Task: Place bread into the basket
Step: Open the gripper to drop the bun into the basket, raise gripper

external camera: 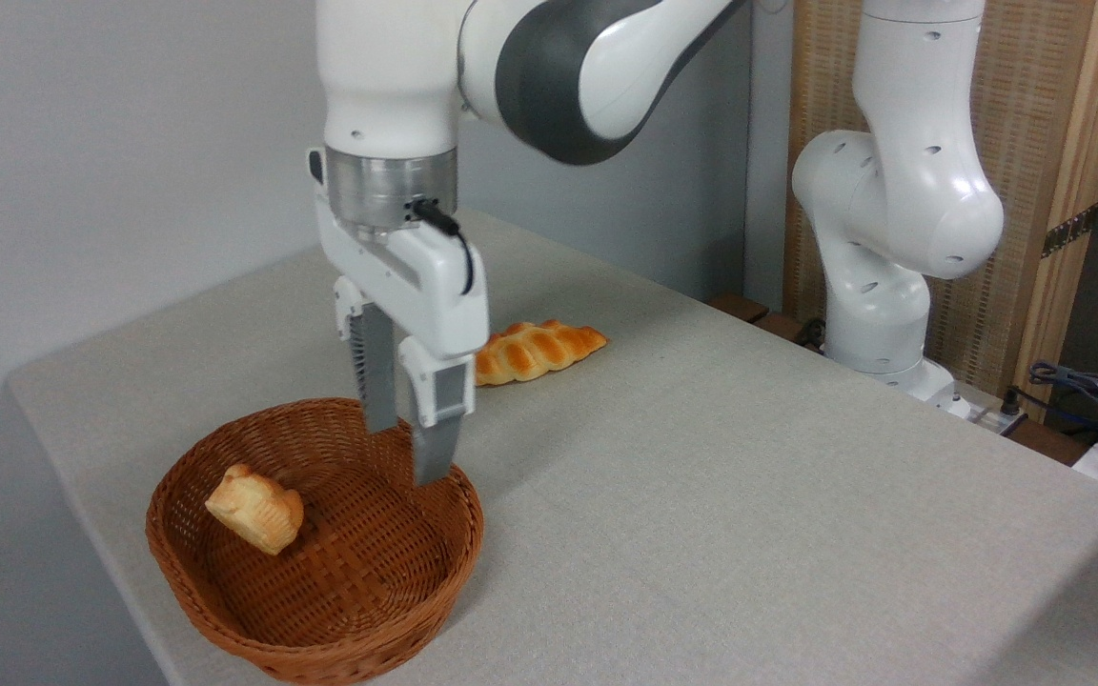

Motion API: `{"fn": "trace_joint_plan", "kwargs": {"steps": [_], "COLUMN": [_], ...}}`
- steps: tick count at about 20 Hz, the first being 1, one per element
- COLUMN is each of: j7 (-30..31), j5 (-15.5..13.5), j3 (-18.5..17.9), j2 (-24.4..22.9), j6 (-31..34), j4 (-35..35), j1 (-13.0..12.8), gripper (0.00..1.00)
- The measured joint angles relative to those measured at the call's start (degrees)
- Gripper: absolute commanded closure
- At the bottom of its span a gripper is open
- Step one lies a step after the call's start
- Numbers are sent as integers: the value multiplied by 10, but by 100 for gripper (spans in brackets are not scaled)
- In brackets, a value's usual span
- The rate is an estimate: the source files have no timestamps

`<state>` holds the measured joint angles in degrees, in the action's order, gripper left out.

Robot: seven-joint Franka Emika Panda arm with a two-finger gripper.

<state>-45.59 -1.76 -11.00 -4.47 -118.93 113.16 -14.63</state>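
Pincer (409,455) first: your two fingers are spread apart with nothing between them, pointing straight down over the basket (225,615). One finger (377,381) sits a bit further back and left, the other finger (437,429) is nearer and lower, its tip hanging right by the basket's right-hand rim. Neither one touches the bread.

Your bread (255,508) is already inside the basket, over on the left side. It's tipped at an angle, leaning against the inner wall rather than lying flat on the woven bottom. You can see its pale golden top and the layered side facing the camera. It's well clear of the fingers, off to their left and lower.

That basket is sitting near the left front corner of the counter (749,495), close to the edge. Its rim is low and the bun is small compared to the whole thing, so most of the weave inside is bare.

Further back on the counter, right of the pincer's body, you've got the braided loaf (538,350), orange-brown, lying flat and partly hidden behind the pincer housing. It's well apart from the basket.

Your arm (549,76) comes in from the upper right, with its base (878,314) standing at the far right edge of the counter, in front of a wooden panel (1035,143).
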Motion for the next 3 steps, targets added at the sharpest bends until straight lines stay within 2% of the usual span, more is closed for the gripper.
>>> {"fn": "trace_joint_plan", "kwargs": {"steps": [3], "j7": [2], "j5": [0], "j3": [-14], "j2": [-21], "j6": [60], "j4": [0], "j1": [1], "gripper": [0]}}
